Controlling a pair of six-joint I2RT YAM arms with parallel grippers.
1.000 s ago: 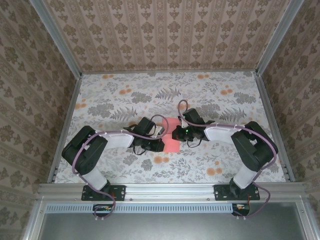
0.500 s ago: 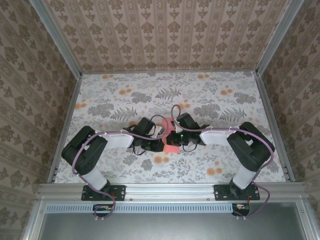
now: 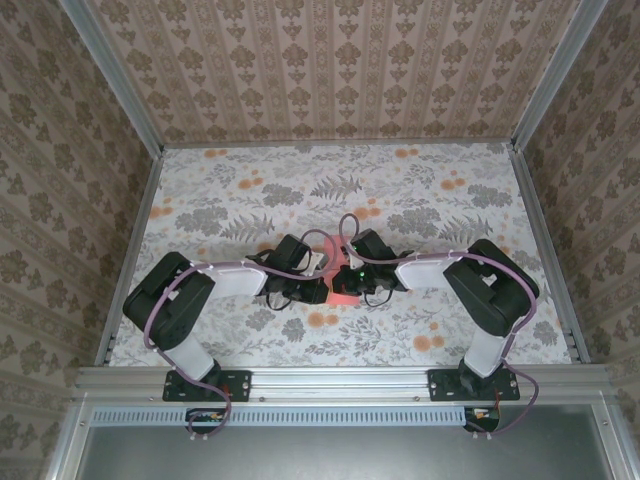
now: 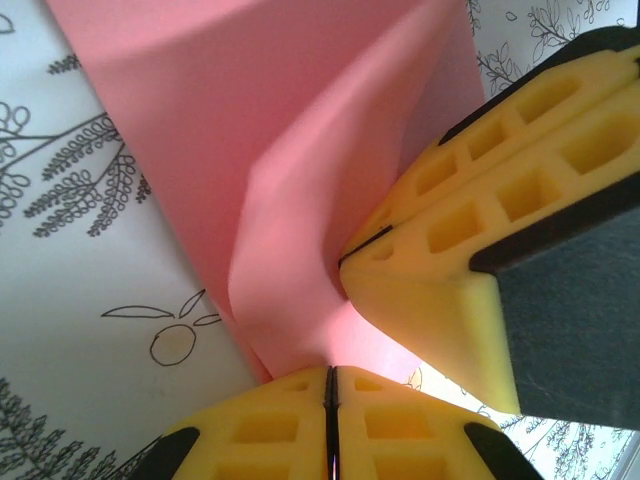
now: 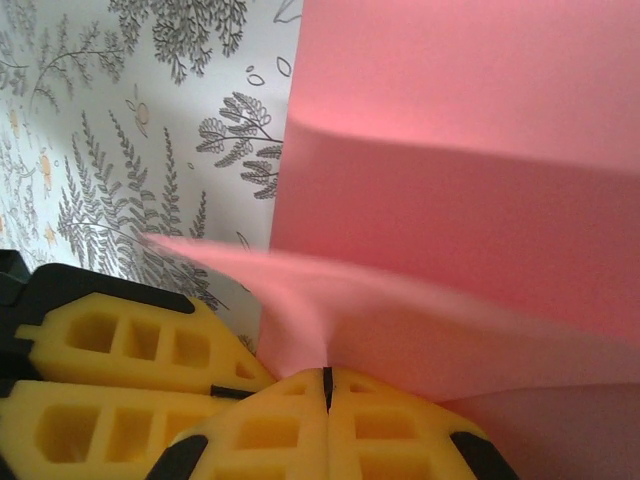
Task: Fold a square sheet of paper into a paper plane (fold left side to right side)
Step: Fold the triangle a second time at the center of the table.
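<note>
The square sheet of paper (image 4: 250, 120) is salmon pink and lies bent and partly lifted off the floral cloth. My left gripper (image 4: 332, 372) is shut on one edge of it, and the sheet rises in a curved flap from its tips. My right gripper (image 5: 327, 375) is shut on another edge, and a raised fold of the sheet (image 5: 460, 200) runs across that view. The two grippers nearly touch: the right one's yellow fingers (image 4: 480, 200) crowd the left wrist view. From above, the left gripper (image 3: 318, 288) and right gripper (image 3: 338, 283) meet at mid-table and cover most of the sheet (image 3: 344, 297). The paper plane is not yet folded.
The floral tablecloth (image 3: 240, 200) covers the whole table. Aluminium rails (image 3: 340, 378) run along the near edge and sides, with patterned walls (image 3: 340, 70) behind. A pink cable (image 3: 345, 225) loops up over the right wrist.
The right arm has swung left with its edge of the sheet and now sits against the left gripper. The sheet, open between them before, is now mostly covered. The left arm has stayed put.
</note>
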